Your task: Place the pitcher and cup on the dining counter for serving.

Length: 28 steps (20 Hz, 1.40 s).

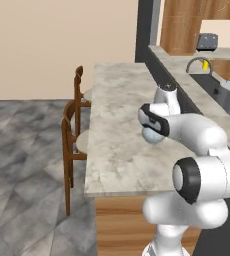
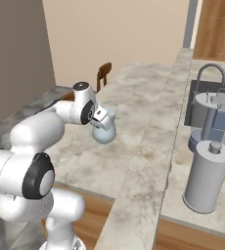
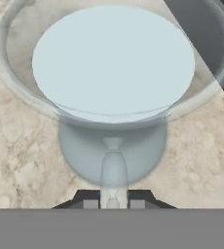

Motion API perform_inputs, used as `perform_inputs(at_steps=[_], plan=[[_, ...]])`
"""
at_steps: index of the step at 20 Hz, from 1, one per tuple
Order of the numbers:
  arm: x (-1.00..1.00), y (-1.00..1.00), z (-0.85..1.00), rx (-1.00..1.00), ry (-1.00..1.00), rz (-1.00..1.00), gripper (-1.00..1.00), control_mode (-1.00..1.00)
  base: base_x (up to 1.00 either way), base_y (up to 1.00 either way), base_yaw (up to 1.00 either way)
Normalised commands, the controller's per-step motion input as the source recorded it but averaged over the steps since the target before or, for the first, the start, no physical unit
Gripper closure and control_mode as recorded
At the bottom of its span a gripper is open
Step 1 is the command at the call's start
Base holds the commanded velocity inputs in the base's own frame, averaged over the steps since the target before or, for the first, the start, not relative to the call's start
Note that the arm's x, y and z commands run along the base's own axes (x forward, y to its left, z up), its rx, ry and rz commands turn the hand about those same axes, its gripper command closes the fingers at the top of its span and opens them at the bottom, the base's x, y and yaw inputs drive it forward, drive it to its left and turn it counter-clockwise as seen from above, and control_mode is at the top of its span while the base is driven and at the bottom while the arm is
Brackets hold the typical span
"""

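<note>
The pale blue-grey glass pitcher (image 2: 105, 134) stands upright low over the dining counter (image 2: 139, 97); I cannot tell whether its base touches the stone. My gripper (image 2: 101, 120) is shut on its narrow glass part from the near side. From above, the hand view looks into the wide round rim of the pitcher (image 3: 113, 63), with the gripper (image 3: 113, 202) closed on a narrow glass part at the bottom. In the left base view my forearm hides most of the pitcher (image 1: 152, 136), which sits over the middle of the dining counter (image 1: 114, 155). A small yellow cup (image 1: 205, 64) stands far back by the faucet.
Two wooden chairs (image 1: 72, 131) stand along the counter's left side. On the right are the black sink with its faucet (image 2: 212, 71), a blue-grey coffee machine, a paper-towel holder (image 2: 208, 179) and a toaster (image 1: 207, 42).
</note>
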Motion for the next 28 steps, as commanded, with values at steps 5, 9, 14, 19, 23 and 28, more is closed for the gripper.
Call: perform_inputs(at_steps=[5, 9, 14, 19, 23, 28], plan=[[0.57, 0.00, -0.55, 0.09, 0.12, 0.00, 1.00, -1.00, 0.00, 0.00, 0.00], [0.37, 0.00, -0.56, 0.02, 0.10, 0.00, 1.00, -1.00, 0.00, 0.00, 0.00], [0.09, 0.00, -0.45, 0.00, 0.03, 0.00, 1.00, -1.00, 0.00, 0.00, 0.00], [-0.08, 0.05, -0.20, 0.00, 0.00, 0.00, -1.00, -1.00, 0.00, 0.00, 0.00], [-0.46, 0.01, 0.00, 0.00, 0.00, 0.00, -1.00, -1.00, 0.00, 0.00, 0.00], [-0.50, 0.05, 0.02, 0.00, 0.00, 0.00, -1.00, -1.00, 0.00, 0.00, 0.00]])
